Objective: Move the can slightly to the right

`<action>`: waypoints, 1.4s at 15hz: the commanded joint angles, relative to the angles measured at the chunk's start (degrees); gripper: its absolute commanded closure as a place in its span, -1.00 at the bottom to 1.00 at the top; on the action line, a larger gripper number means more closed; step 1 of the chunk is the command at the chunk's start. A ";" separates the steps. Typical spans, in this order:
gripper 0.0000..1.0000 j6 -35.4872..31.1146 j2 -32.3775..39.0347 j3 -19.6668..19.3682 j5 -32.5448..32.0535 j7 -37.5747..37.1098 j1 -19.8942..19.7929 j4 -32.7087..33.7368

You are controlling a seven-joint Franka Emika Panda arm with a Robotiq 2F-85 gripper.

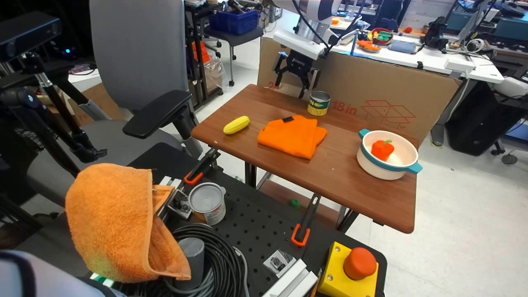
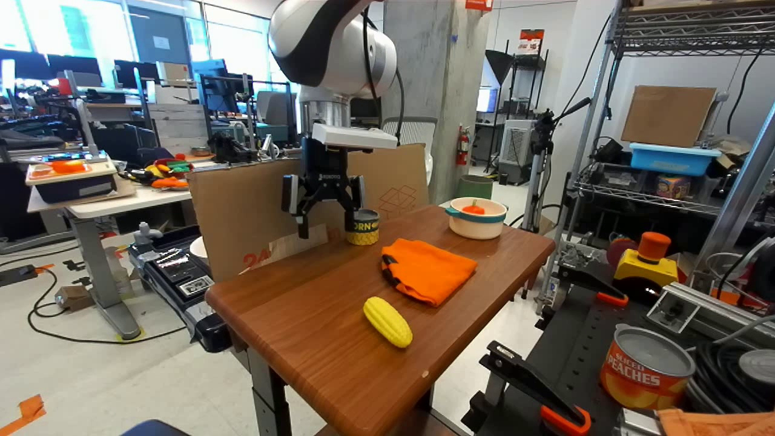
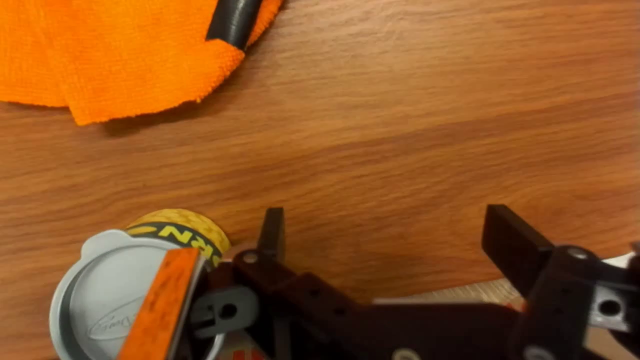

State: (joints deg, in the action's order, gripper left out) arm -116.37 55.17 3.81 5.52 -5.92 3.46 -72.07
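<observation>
**Beside the cardboard panel point(image 1: 371, 82), a spread pincer point(image 3: 387, 225) is hanging off to one side of the corn can point(image 1: 319, 108)**

Near the cardboard-side edge of the wooden tabletop point(image 1: 330, 181), the corn can is standing upright. The pincer's fingers are gaping wide, with nothing between them. In the wrist view its nearer fingertip point(image 3: 270, 235) is showing just beside the can; whether they are touching, I cannot tell.

That offset is worrying me. Were it to be lowered straight down from here, the gap could be missing the can, and the nearer finger could be catching the rim and tipping it. A sideways shove instead of a grip could be toppling it, or sending it past a "slight" move. Whose right is meant, I am not able to say.

The cardboard is rising just behind the can, probably leaving little room there. The folded orange cloth point(image 1: 288, 138) is lying near, and a drifting slide could be snagging on it. The toy corn cob point(image 2: 387, 322) and the cream bowl point(image 1: 373, 170), holding a bell pepper point(image 1: 382, 151), are sitting well apart from the can.
</observation>
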 commanded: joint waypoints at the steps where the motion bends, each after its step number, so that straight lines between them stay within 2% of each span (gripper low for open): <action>1: -1.00 4.39 4.09 -1.45 -1.30 0.45 0.31 6.90; 5: -1.00 5.45 3.34 -4.24 -3.24 0.06 -0.82 8.00; 12: -1.00 3.96 -3.81 -6.47 -2.42 -0.08 -4.81 4.57; 16: -1.00 6.19 -9.29 -6.32 -2.05 -1.86 -5.28 -0.36; 20: -1.00 13.72 -18.20 -7.00 -2.96 -7.22 -2.75 -8.17; 21: -1.00 11.46 -11.69 -6.36 -2.24 -4.69 -4.18 -1.40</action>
State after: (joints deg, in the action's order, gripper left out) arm -105.00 43.34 -2.64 3.35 -10.64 -0.61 -73.73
